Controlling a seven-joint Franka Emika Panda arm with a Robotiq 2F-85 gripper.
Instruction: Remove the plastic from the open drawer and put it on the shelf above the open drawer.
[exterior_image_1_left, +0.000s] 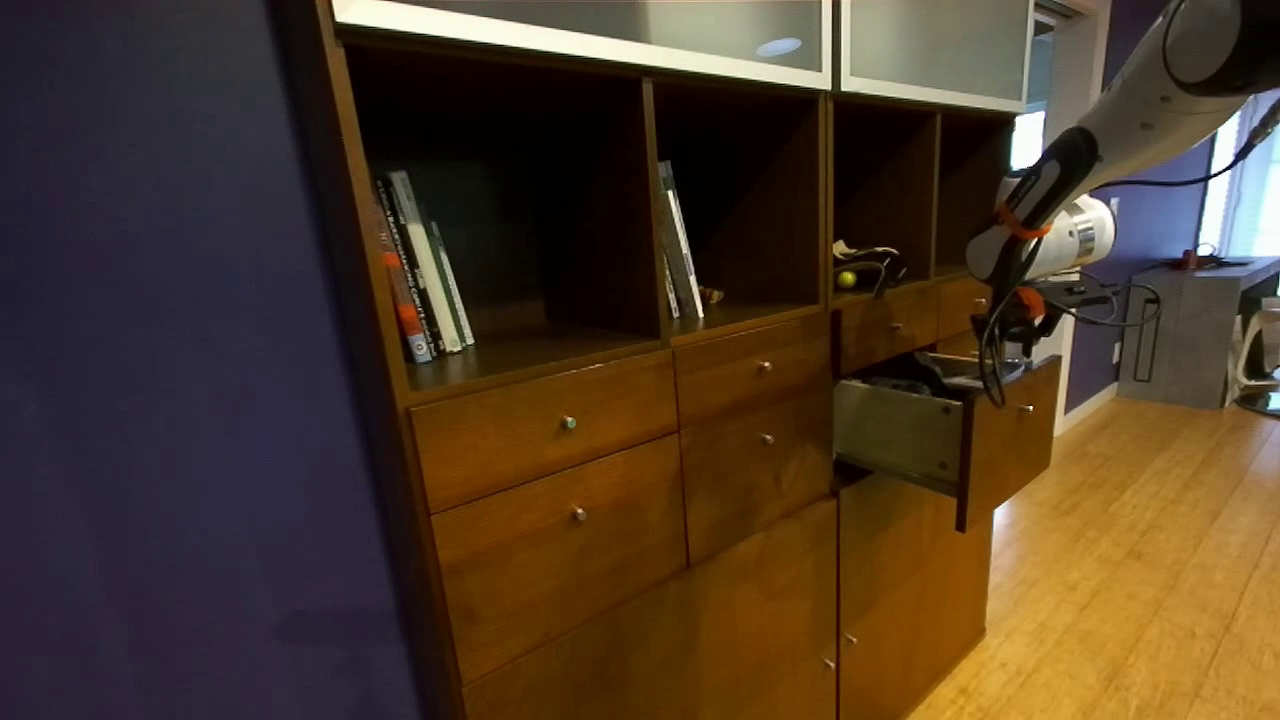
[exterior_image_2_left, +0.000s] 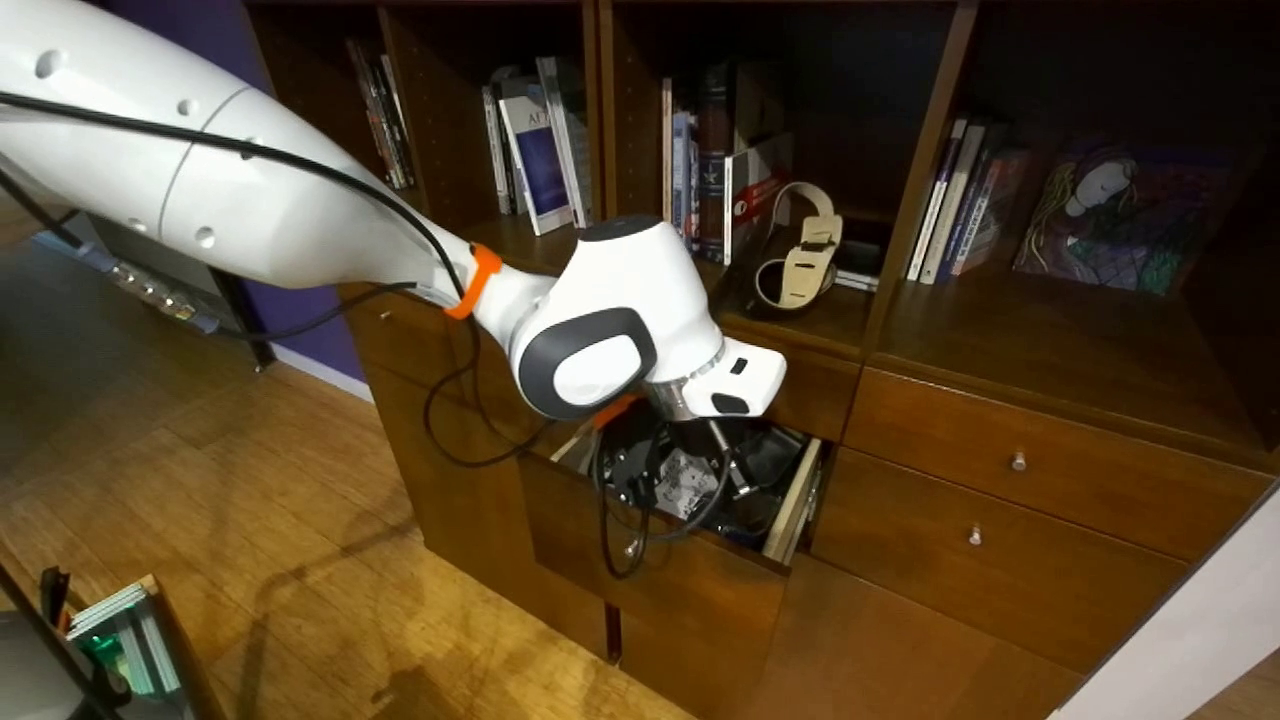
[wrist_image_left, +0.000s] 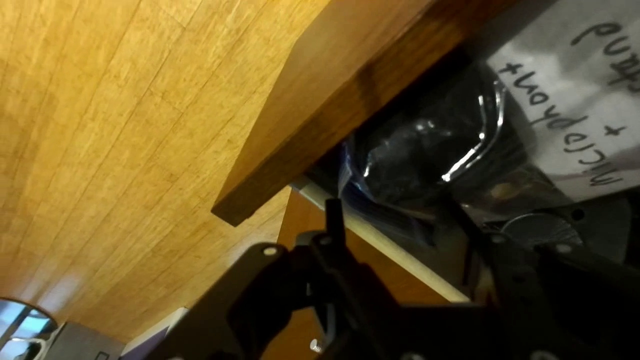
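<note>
The open drawer is seen pulled out below the shelf, where books are stood at the left and a beige strapped object is laid to their right. Inside the drawer, near its front, a plastic bag is seen with handwritten paper. The gripper is held over the drawer, fingers spread apart; whether the bag is touched cannot be told.
</note>
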